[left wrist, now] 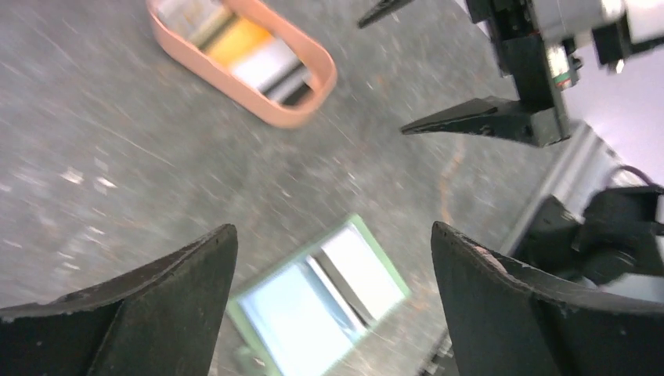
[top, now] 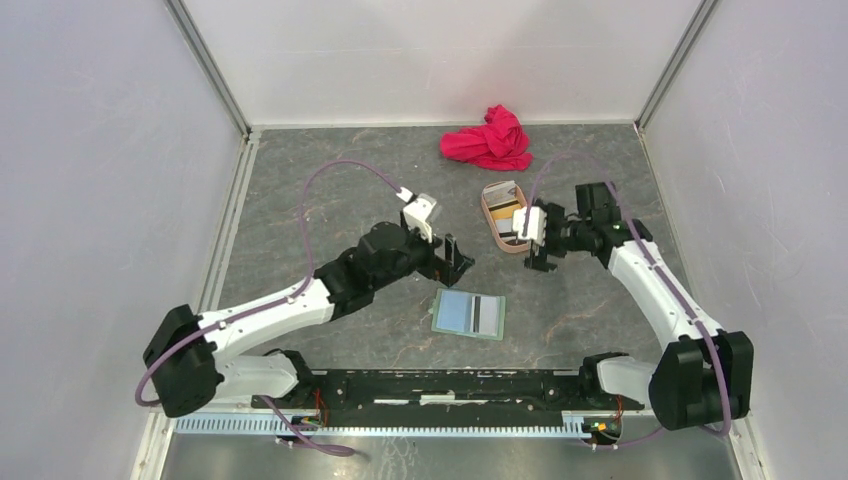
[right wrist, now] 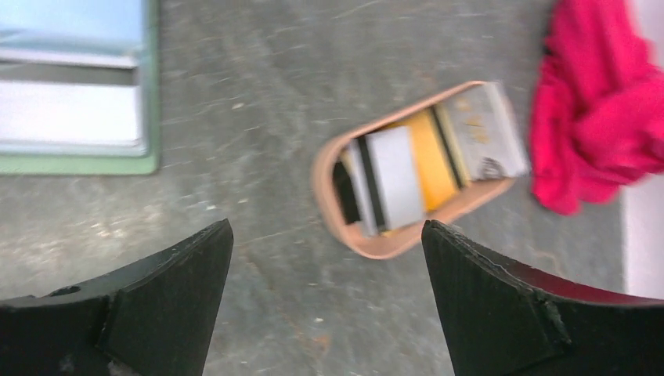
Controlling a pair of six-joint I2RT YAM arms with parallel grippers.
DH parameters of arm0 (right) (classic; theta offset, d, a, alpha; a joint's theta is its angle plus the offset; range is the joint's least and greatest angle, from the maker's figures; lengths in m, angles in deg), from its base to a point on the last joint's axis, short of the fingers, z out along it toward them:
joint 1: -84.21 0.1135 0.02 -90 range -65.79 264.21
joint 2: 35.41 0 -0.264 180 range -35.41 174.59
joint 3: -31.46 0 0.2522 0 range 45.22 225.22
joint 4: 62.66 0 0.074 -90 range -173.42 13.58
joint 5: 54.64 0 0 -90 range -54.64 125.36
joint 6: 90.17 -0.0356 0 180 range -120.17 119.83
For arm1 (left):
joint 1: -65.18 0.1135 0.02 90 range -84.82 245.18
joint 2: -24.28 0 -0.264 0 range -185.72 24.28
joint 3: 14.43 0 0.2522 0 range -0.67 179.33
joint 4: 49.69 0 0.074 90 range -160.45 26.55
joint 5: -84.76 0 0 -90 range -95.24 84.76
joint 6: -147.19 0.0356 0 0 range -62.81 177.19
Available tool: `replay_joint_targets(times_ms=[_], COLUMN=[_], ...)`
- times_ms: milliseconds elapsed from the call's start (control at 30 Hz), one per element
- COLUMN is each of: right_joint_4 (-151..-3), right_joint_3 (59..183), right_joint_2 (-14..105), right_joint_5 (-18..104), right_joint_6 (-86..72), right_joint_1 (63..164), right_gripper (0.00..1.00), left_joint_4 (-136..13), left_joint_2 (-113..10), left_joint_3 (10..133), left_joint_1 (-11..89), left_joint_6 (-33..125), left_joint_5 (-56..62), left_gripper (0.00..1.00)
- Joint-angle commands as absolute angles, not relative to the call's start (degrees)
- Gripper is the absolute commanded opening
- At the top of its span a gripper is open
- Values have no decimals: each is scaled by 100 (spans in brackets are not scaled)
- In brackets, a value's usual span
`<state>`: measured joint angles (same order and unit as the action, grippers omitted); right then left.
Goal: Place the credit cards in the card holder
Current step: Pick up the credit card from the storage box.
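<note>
1. Left gripper (top: 458,256): jaws wide apart, holding nothing, over the middle of the table (top: 300,190).
2. Right gripper (top: 543,262): jaws wide apart, empty, at the near end of the pink tray (top: 486,215).
3. Card holder (top: 469,314) lies open and flat toward the near edge.
4. Credit cards (top: 505,205) are in the tray, orange one among them.
5. Red cloth (top: 490,140) lies at the far edge.

Nothing legible anywhere. Faint gold marks and a small dark round emblem on the grey card (right wrist: 481,125) at one end of the pinkish tray (right wrist: 319,184), too blurred to read. Only plain black stripes on the other cards (right wrist: 399,176) beside it, without lettering. Same for the card lying in the open card holder (right wrist: 150,149): a dark stripe, no words or numbers.
</note>
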<state>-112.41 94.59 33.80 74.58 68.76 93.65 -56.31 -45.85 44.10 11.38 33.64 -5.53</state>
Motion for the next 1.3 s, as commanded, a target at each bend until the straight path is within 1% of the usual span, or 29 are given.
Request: replay_joint_targets(times_ms=[0, 67, 167, 267, 333, 433, 500, 567, 633, 667, 733, 767, 1033, 1267], right_joint_4=[-10839, -11117, -11458, -11952, -12404, -12910, -12945, -12907, -12879, -12873, -12841, -12792, -12402, -12286], right_joint_3=[10269, 10655, 11252, 12035, 12850, 13860, 14230, 14438, 14615, 14712, 14811, 14838, 14968, 15070], right_joint_2=[3511, 3756, 4261, 5005, 5582, 6475, 6883, 7197, 7444, 7572, 7769, 7864, 8365, 8714], right_joint_5=[7535, 7726, 7907, 8000, 8070, 7935, 7665, 7358, 7244, 7205, 7142, 7068, 6577, 6149], right_joint_6=[6003, 6523, 7573, 8716, 9244, 9613, 9698, 9768, 9762, 9740, 9699, 9647, 9359, 9249], right_joint_1=[9203, 9200, 9196, 9197, 9203, 9263, 9352, 9431, 9480, 9506, 9553, 9586, 9773, 9896], right_gripper=[98, 98, 98, 96, 95, 93, 93, 93, 93, 93, 92, 92, 89, 85], left_joint_4=[-4863, -4647, -4110, -3057, -2413, -2323, -2503, -2460, -2108, -1842, -1810, -1712, -1517, -1491], left_joint_2=[-4327, -4396, -4626, -4912, -5212, -5757, -5973, -6095, -6175, -6158, -6055, -6051, -5991, -6010], left_joint_3=[4550, 4641, 4711, 4469, 4291, 4355, 4438, 4304, 4038, 3924, 3835, 3787, 3650, 3638], left_joint_1=[1487, 1816, 2340, 2647, 2752, 2811, 2826, 2835, 2852, 2847, 2848, 2852, 2853, 2853], left_joint_6=[5106, 5377, 5560, 5666, 5847, 6067, 6204, 6262, 6211, 6201, 6255, 6199, 6103, 6076], left_joint_5=[-1313, -1170, -507, 20, 391, 693, 776, 774, 777, 857, 1016, 875, 534, 495], left_gripper=[100, 100, 100, 100, 100, 100, 100, 100, 99, 99, 99, 100, 100, 100])
